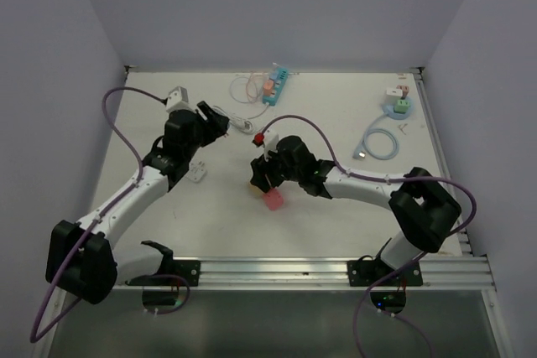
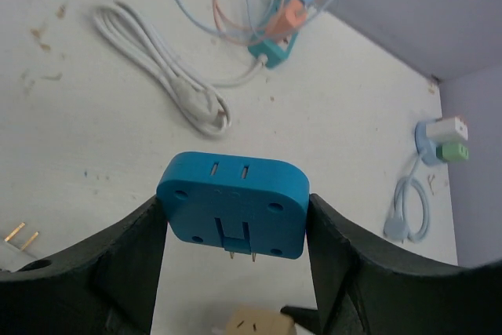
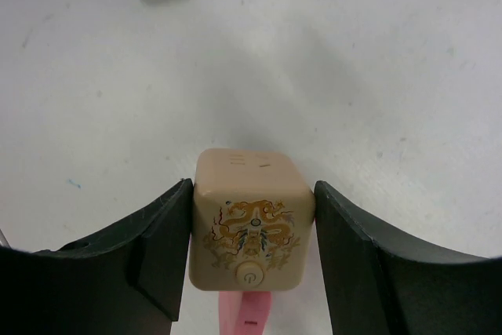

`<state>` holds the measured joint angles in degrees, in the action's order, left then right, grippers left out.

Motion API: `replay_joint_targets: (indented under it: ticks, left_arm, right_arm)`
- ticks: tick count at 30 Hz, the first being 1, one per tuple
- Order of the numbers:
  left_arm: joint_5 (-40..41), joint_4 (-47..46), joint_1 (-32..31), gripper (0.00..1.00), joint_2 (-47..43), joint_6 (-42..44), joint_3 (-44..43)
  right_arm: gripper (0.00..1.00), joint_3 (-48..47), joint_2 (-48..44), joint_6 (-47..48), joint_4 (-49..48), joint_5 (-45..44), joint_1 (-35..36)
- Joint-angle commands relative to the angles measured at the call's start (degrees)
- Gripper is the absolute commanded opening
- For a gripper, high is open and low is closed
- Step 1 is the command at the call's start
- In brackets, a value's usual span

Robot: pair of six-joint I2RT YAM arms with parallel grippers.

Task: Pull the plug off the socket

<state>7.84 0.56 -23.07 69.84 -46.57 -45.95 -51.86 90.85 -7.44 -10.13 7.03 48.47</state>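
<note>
Blue adapter (image 2: 231,205), beige cube (image 3: 251,221) with golden dragon pattern, pink block (image 1: 273,200).

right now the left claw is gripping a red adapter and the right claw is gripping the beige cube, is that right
No. The adapter in the left claw is blue, not red; the left wrist view shows it. The right claw is gripping the beige cube.
</note>
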Motion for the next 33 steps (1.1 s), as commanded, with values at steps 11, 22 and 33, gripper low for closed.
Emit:
replay_joint_targets:
  ticks: [11, 22, 33]
  left_arm:
    - [10.0, 7.4, 4.8, 0.04, -0.8, 8.6, -8.8]
    - [19.1, 27.1, 6.6, 0.22, 21.4, 16.2, -19.1]
    - [15.1, 31.4, 12.4, 0.45, 36.7, 20.5, -26.9]
  right_arm:
    - [0.00, 1.8, -2.7, -0.9, 3.5, 0.8, 0.6]
    - [0.00, 2.2, -2.6, -2.8, 3.5, -3.0, 0.4]
    - [0.00, 1.7, -0.9, -4.1, 4.2, -6.5, 0.2]
